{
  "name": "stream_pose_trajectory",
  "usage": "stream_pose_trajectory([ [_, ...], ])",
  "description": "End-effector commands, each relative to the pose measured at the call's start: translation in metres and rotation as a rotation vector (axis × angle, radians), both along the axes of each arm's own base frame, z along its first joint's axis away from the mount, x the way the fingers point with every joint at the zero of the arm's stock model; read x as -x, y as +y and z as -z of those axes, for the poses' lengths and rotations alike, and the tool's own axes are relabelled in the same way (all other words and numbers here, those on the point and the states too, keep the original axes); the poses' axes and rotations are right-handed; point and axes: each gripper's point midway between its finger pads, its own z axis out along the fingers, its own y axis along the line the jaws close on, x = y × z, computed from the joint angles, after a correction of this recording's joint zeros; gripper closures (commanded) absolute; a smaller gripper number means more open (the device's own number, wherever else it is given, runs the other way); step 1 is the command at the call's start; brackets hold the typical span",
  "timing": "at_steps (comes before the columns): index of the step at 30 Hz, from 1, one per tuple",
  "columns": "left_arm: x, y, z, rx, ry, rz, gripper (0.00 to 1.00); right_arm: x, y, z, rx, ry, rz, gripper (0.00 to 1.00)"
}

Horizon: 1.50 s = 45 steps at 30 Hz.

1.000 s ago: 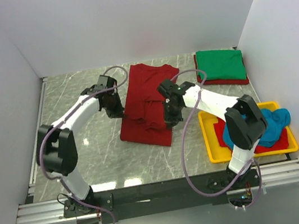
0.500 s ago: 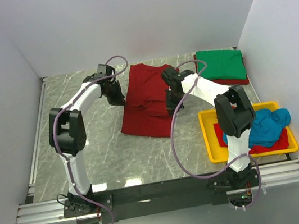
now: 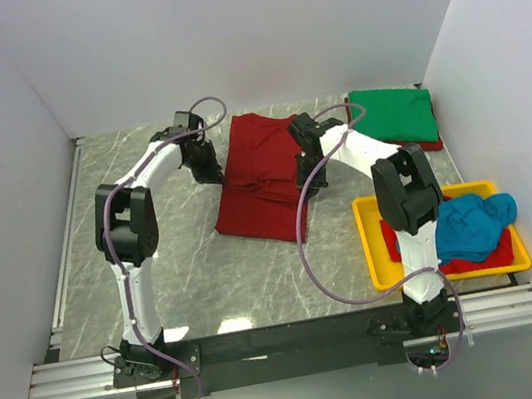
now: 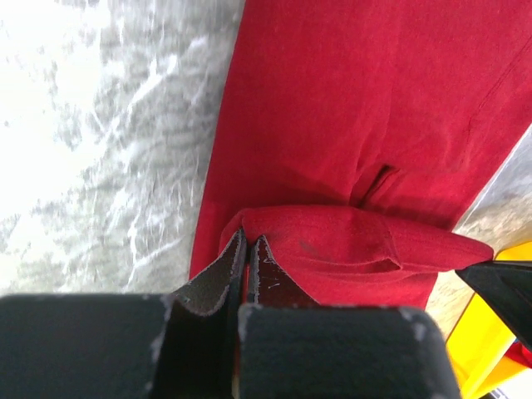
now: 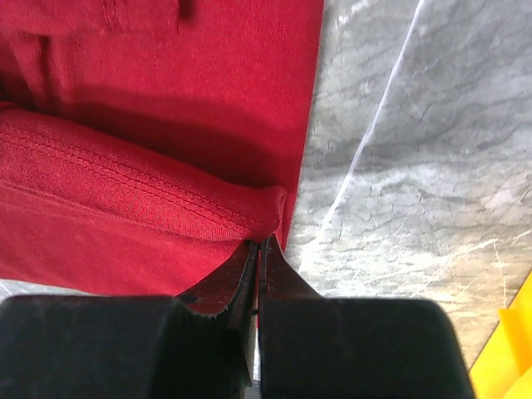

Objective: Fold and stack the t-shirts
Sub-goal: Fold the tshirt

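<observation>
Top external view, nearest our bases: what sits beside our right arm?
— A yellow plastic tray (image 3: pixel 367 244), holding a crumpled teal blue cloth shirt (image 3: pixel 475 224) on top of a loose red shirt (image 3: pixel 503 255). We judge those two are waiting there unfolded.

And in the middle of the grey marbled table (image 3: pixel 154 258)?
— The dark red cloth t-shirt (image 3: pixel 263 195) lies flat, with one layer doubled over itself. Our left gripper (image 3: pixel 209 173) is at its left edge and our right gripper (image 3: pixel 306 181) at its right edge, roughly level with each other.

What do our wrist views tell us about the grip?
— On the left, our fingers (image 4: pixel 212 278) are pressed together with a rolled fold of red cloth pinched between them. On the right, our fingers (image 5: pixel 218 287) are closed the same way on a stitched hem at the cloth's edge. We hold both sides so the fold stays straight across; we judge we are mid-fold.

And farthest away?
— A neatly folded green cloth shirt (image 3: pixel 393 116) rests on a folded red shirt (image 3: pixel 409 145) in the far right corner. That looks like our stack, so this shirt probably belongs there once it is folded.
</observation>
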Motion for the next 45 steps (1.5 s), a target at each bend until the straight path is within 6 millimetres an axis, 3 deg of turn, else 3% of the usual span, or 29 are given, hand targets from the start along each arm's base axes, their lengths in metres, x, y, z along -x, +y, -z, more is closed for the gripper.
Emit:
stream_pose_trajectory([
  [1,-0.017,-0.003,-0.012,0.02,-0.053,0.014,1.0,-0.013,-0.005,-0.008,0.008,-0.022,0.005,1.0],
  [10,-0.022,0.0,0.001,-0.003,-0.045,0.001,1.0,-0.027,-0.013,-0.002,0.001,-0.018,0.03,1.0],
  [15,-0.029,0.0,-0.006,0.003,-0.077,-0.014,1.0,-0.037,-0.011,-0.001,-0.022,-0.027,0.021,1.0],
  [17,-0.031,0.001,-0.008,0.0,-0.085,-0.02,0.98,-0.045,-0.011,-0.007,-0.032,-0.042,0.022,0.94],
  [18,-0.034,0.001,-0.013,-0.002,-0.095,-0.024,0.94,-0.046,-0.012,-0.006,-0.031,-0.036,0.021,0.87],
  [19,-0.035,0.002,-0.014,-0.004,-0.092,-0.027,0.84,-0.051,-0.01,-0.012,-0.037,-0.052,0.022,0.72],
  [20,-0.034,0.002,-0.016,-0.004,-0.09,-0.03,0.75,-0.054,-0.012,-0.015,-0.038,-0.056,0.025,0.65],
  [21,-0.036,0.004,-0.019,-0.01,-0.097,-0.041,0.59,-0.056,-0.013,-0.021,-0.037,-0.07,0.028,0.59],
  [22,-0.037,0.005,-0.022,-0.011,-0.105,-0.045,0.53,-0.06,-0.013,-0.027,-0.043,-0.089,0.03,0.53],
  [24,-0.036,0.007,-0.031,-0.013,-0.126,-0.052,0.41,-0.064,-0.014,-0.042,-0.049,-0.125,0.036,0.5],
  [27,-0.029,0.009,-0.041,-0.01,-0.147,-0.048,0.37,-0.064,-0.012,-0.06,-0.071,-0.171,0.034,0.48],
  [30,-0.014,0.013,-0.042,-0.009,-0.144,-0.031,0.34,-0.058,-0.008,-0.068,-0.103,-0.193,0.03,0.48],
  [36,0.024,0.013,-0.03,0.029,-0.1,0.005,0.32,-0.024,0.006,-0.061,-0.148,-0.162,0.016,0.48],
  [45,0.065,0.025,-0.019,0.007,-0.056,0.022,0.32,0.058,0.032,-0.024,-0.161,-0.041,-0.062,0.48],
])
